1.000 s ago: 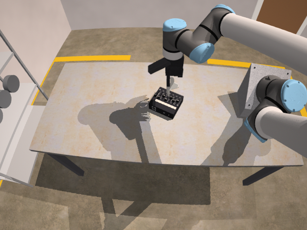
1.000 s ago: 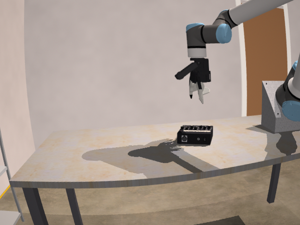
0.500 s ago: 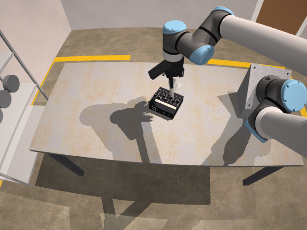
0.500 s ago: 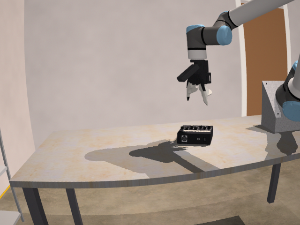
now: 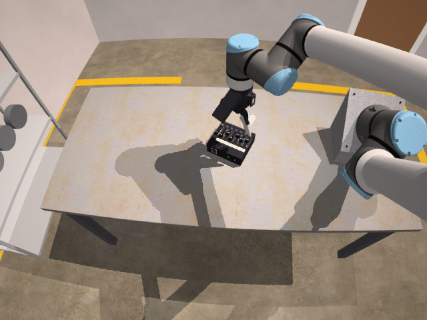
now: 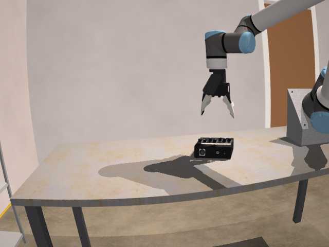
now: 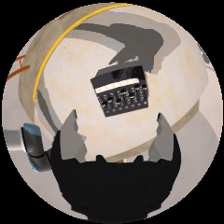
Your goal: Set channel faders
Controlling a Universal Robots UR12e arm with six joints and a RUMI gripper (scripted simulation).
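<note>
Item 1: shelf rack (image 5: 33, 90), grey metal, standing at the far left off the table's end, carrying grey discs (image 5: 15, 116) on its side.

Item 2: table (image 6: 79, 170), pale mottled top on dark legs, running across the middle of the floor, with a yellow floor line (image 5: 127, 81) showing behind its far edge.

Item 3: lighting desk (image 6: 214, 147), small black box, lying flat near the table's centre and turned at an angle to the table edges. A pale tape strip (image 5: 231, 145) is running across its top beside the row of faders (image 7: 124, 98); the written levels and the fader positions are probably too small to read in any view.

Item 4: gripper (image 6: 217, 110), black body with pale fingers (image 6: 205, 104), hanging well above the lighting desk and pointing down at it, apart from it. The jaws are standing spread wide with nothing between them.

Item 5: grey mounting block (image 6: 294, 117), sitting on the table's right end and carrying the arm's base.
</note>
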